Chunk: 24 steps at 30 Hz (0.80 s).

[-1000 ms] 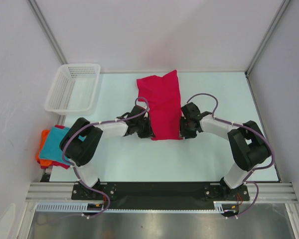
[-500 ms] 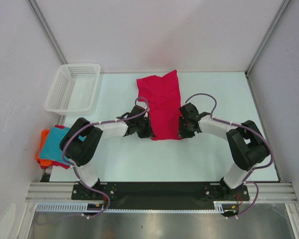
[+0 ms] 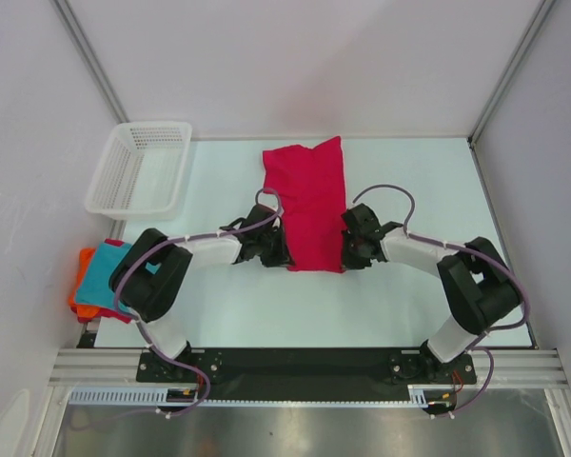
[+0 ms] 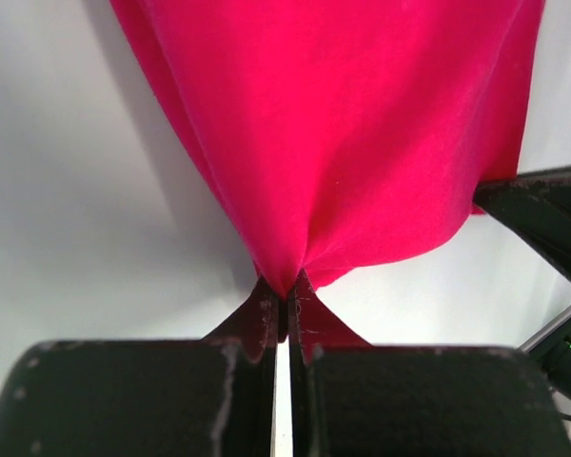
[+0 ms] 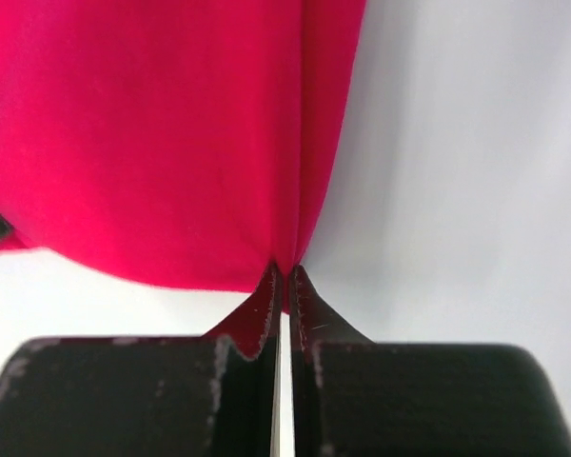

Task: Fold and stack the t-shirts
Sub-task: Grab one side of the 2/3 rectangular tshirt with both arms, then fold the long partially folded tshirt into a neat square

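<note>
A crimson-pink t-shirt (image 3: 306, 202), folded into a long strip, lies down the middle of the table. My left gripper (image 3: 284, 255) is shut on its near left corner; in the left wrist view the cloth (image 4: 343, 143) bunches into the pinch of the gripper (image 4: 286, 290). My right gripper (image 3: 344, 255) is shut on the near right corner, with the cloth (image 5: 152, 133) drawn into the closed gripper (image 5: 284, 276). A teal t-shirt (image 3: 103, 271) lies over an orange one (image 3: 79, 286) at the table's left edge.
A white mesh basket (image 3: 141, 168) stands at the back left corner. White walls and metal posts close in the table on three sides. The arm bases sit on the black rail (image 3: 295, 367) at the near edge.
The right gripper has closed on the shirt's near right corner. The near end of the shirt is drawn a little tauter. The left gripper has kept its hold.
</note>
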Motion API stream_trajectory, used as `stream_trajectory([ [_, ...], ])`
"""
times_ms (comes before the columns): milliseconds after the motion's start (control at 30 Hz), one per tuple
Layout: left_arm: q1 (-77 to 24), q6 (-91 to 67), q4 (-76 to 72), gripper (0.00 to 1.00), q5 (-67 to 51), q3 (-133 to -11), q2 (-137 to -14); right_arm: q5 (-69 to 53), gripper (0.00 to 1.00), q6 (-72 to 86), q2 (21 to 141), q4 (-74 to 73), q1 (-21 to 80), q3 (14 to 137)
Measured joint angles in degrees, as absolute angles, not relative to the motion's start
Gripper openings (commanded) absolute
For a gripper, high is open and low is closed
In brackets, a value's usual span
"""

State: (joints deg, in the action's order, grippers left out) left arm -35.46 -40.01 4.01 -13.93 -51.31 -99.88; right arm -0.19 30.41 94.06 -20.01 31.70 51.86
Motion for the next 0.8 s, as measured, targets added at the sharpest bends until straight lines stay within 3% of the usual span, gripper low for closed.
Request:
stream_trajectory([
  [200, -35.81, -39.99, 10.28, 0.0, -13.98, -48.6, -92.86, 0.4, 0.0, 32.1, 85.25, -25.69, 36.16, 48.64],
  [567, -39.22, -43.66, 23.44, 0.0, -14.81, -41.6, -55.79, 1.5, 0.0, 40.77, 57.93, -39.4, 44.93, 47.79],
  [667, -39.27, -44.16, 24.88, 0.0, -14.72, -41.67, -54.5, 1.63, 0.0, 41.58, 57.65, -40.07, 45.04, 48.99],
  [800, -38.98, -43.77, 26.61, 0.0, -13.47, -44.62, -62.52, 2.81, 0.0, 40.12, 65.08, -40.91, 44.62, 52.62],
])
